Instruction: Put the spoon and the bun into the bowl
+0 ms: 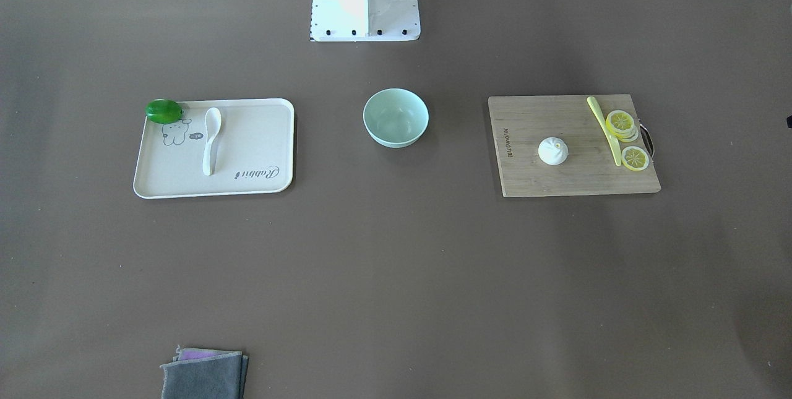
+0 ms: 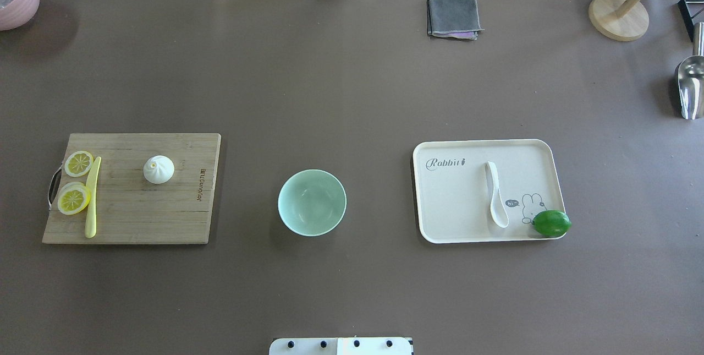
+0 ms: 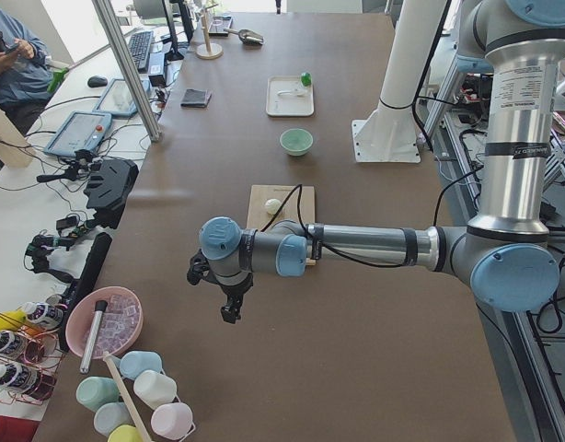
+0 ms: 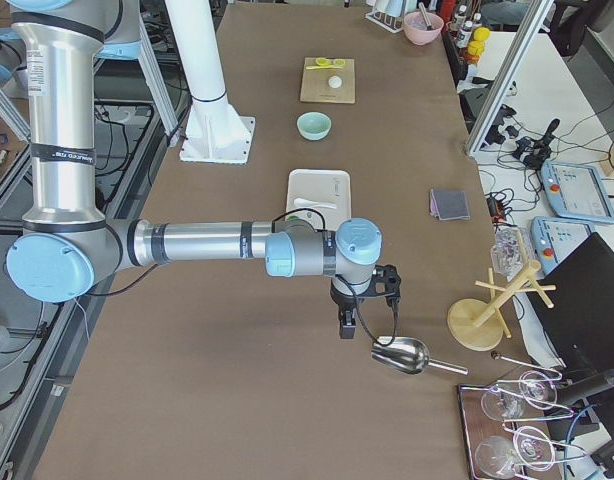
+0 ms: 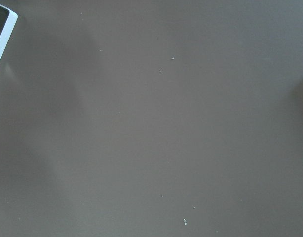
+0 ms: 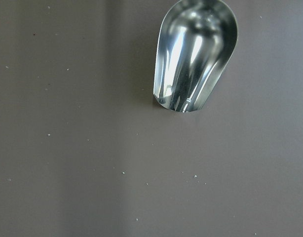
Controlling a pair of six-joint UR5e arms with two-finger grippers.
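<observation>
- Front-facing: bowl [image 1: 396, 138] at centre; spoon [image 1: 210, 142] on tray [image 1: 260, 164] at 9 o'clock of it; bun [image 1: 553, 151] on board [image 1: 557, 179] at 3 o'clock.
- Overhead: bun at 9 o'clock of bowl, spoon at 3, both well apart from it.
- Exterior left: left gripper [image 3: 230, 311] over bare table [image 3: 356, 368]; jaws too small to tell.
- Exterior right: right gripper [image 4: 349, 322] well above table, beside scoop [image 4: 400, 354]; cannot tell jaw state either.
- Left wrist: brown table.
- Right wrist: scoop at 12 o'clock.

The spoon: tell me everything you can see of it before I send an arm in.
The spoon is white and glossy, ceramic-looking, with a deep oval scoop and short curved handle. It lies hollow up on the cream tray, scoop toward the robot, beside the rabbit drawing, clear of the green fruit. Nothing else touches it.
</observation>
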